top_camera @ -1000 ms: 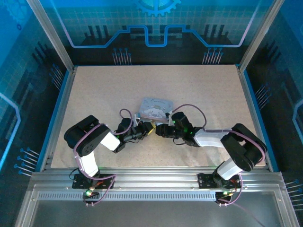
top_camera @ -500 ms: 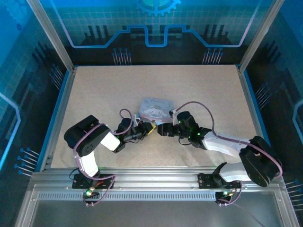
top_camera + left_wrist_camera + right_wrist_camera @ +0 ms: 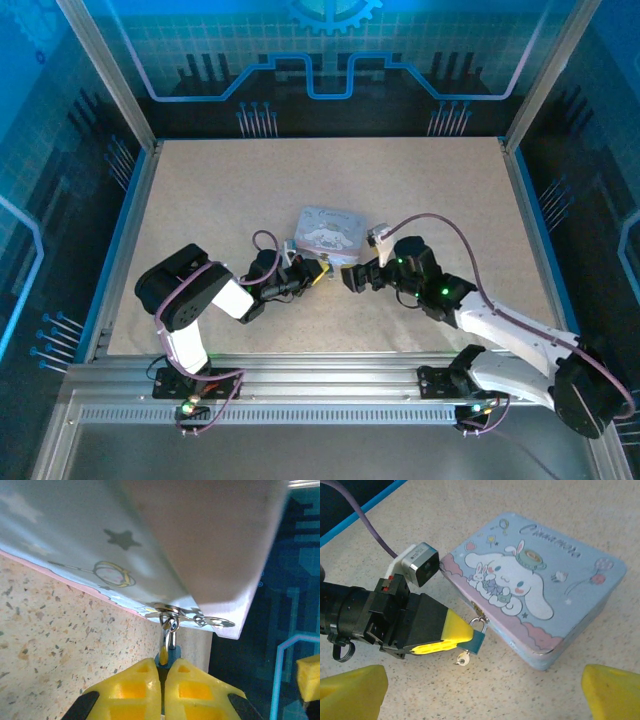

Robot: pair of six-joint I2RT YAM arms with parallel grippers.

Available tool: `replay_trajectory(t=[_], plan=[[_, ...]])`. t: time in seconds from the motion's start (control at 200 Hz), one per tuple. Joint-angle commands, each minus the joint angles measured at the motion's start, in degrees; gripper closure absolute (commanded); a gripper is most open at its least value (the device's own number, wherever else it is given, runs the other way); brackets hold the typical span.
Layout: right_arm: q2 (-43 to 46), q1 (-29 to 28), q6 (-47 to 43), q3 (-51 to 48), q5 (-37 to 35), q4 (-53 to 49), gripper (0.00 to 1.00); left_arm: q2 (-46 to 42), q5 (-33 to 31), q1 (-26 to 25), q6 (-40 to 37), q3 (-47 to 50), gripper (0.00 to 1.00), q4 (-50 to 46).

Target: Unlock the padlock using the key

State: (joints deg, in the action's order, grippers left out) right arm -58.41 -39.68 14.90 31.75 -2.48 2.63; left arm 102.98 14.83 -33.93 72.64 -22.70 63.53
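The padlock is a small teal block. Its thin shackle hangs through the hasp of the cartoon tin. My left gripper is shut on the padlock from the left, its yellow fingers clamped on the body. The key sticks out of the padlock's underside, with nothing holding it. My right gripper is open wide, and its two yellow fingertips sit at the bottom corners of the right wrist view. It hangs a short way to the right of the padlock, touching nothing. From above, the left gripper and right gripper face each other.
The tin lies flat in the middle of the speckled table, just behind both grippers. A purple cable loops over the left arm's wrist camera. Aluminium posts and blue side rails ring the table.
My right gripper has opened wide and drawn back to the right, away from the padlock, leaving the key in it. The left gripper keeps its grip and has not moved.
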Motion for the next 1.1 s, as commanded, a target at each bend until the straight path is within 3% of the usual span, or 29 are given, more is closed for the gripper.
replay_trajectory(t=[0.0, 0.225, 0.54, 0.825, 1.096], plan=[[2.7, 0.4, -8.1, 0.0, -1.6, -1.3, 0.0, -1.4, 0.6, -0.4, 2.0, -0.3, 0.94, -2.0], [8.5, -1.3, -20.4, -5.6, 0.2, 6.6, 0.0, -4.5, 0.0, -0.5, 2.7, -0.4, 0.94, -5.4], [10.6, -10.0, -38.0, -9.8, -8.2, 10.3, 0.0, -8.6, -1.0, -1.5, 3.0, -1.3, 0.94, -9.2], [-0.4, -19.7, -44.9, -8.8, -22.4, 13.3, 0.01, -11.3, -2.1, -2.3, 3.2, -1.2, 0.95, -11.7], [-11.7, -21.8, -45.0, -6.8, -23.5, 20.2, 0.13, -11.9, -2.4, -2.7, 4.7, -1.3, 0.96, -11.9]])
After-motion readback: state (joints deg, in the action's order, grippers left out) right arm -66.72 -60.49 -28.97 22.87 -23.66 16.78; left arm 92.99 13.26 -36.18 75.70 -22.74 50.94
